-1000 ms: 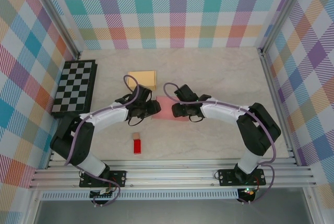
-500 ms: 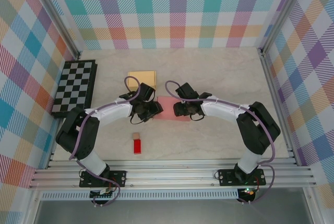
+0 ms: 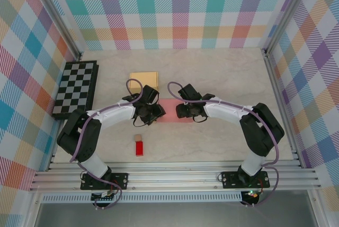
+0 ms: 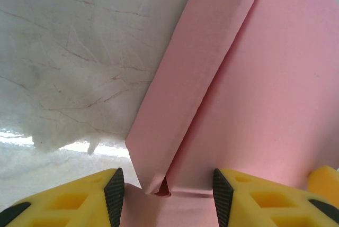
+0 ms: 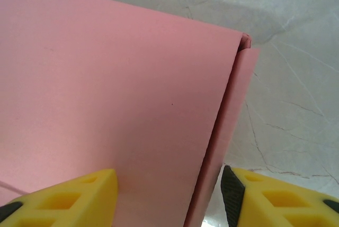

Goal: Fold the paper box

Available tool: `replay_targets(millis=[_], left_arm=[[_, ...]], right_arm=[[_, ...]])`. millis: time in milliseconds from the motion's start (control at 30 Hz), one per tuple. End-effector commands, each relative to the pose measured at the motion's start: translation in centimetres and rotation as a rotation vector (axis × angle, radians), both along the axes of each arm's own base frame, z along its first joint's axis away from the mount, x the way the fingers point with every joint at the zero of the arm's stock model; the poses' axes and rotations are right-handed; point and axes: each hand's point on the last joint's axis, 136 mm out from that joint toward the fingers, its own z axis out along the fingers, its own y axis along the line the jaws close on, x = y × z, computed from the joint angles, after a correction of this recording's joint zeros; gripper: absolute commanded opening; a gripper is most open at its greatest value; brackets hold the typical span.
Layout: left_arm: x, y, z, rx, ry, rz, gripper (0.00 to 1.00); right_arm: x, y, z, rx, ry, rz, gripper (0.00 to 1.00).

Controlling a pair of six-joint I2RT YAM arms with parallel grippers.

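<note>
paper box (image 3: 170, 111) lay flat in the middle of the table (image 3: 228, 73), long axis running between the arms. left gripper (image 4: 168, 198) straddled its left flap, right gripper (image 5: 169, 198) its right edge, both parted, clamping nothing.

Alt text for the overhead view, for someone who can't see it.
A pink paper box lies between the left end effector and the right end effector, one at each end. A checkerboard lies far left, a tan sheet behind the box, a red block nearer the robot.
</note>
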Motion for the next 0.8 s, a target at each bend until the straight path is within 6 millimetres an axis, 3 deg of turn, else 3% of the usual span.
replay_targets(millis=[0, 500, 633, 767], left_arm=[[-0.8, -0.5, 1.4, -0.02, 0.018, 0.004, 0.49], [-1.3, -1.6, 3.6, -0.075, -0.002, 0.002, 0.48], [-1.3, -1.6, 3.4, -0.068, -0.001, -0.001, 0.48], [-1.5, 0.0, 1.9, 0.03, 0.003, -0.003, 0.5]], right_arm=[[0.1, -0.1, -0.6, -0.001, 0.022, -0.02, 0.57], [0.1, 0.0, -1.2, 0.006, 0.038, -0.033, 0.57], [-0.1, 0.0, -1.5, 0.015, 0.046, -0.043, 0.57], [-0.1, 0.2, -1.4, 0.026, 0.048, -0.04, 0.57]])
